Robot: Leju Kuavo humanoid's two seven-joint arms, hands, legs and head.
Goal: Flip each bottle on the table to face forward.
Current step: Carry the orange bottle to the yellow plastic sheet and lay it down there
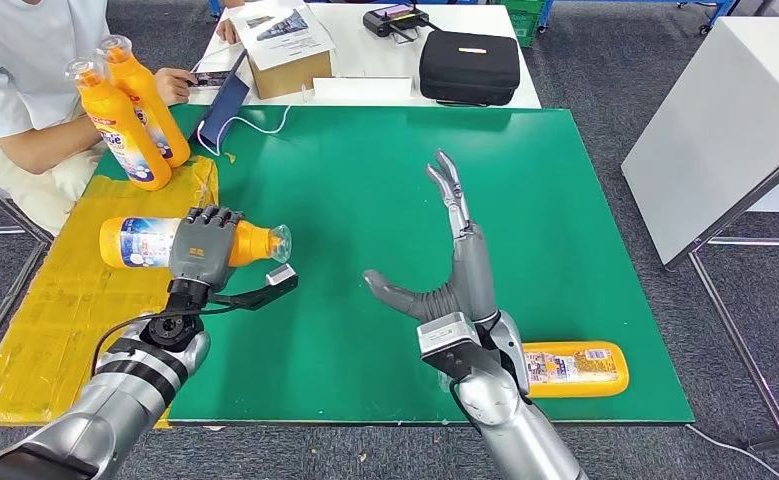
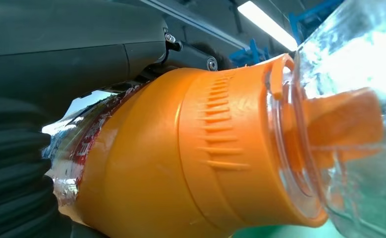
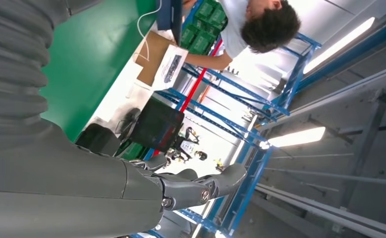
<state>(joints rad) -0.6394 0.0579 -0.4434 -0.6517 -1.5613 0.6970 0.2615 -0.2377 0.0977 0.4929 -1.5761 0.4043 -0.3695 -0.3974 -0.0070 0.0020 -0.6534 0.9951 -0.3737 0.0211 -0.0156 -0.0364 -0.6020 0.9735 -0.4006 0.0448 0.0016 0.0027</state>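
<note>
Left hand: the left hand grips an orange bottle around its middle, lying sideways, its clear cap pointing to the robot's right, at the seam of the yellow sheet and the green mat. In the left wrist view the bottle is close up, cap nearest.
Right hand: the right hand is empty, fingers spread, raised over the mat.
Second bottle: another bottle lies flat at the mat's near edge, just beside the right forearm.
Upright bottles: two bottles stand together at the far left.
Person: a person sits at the far left corner.
</note>
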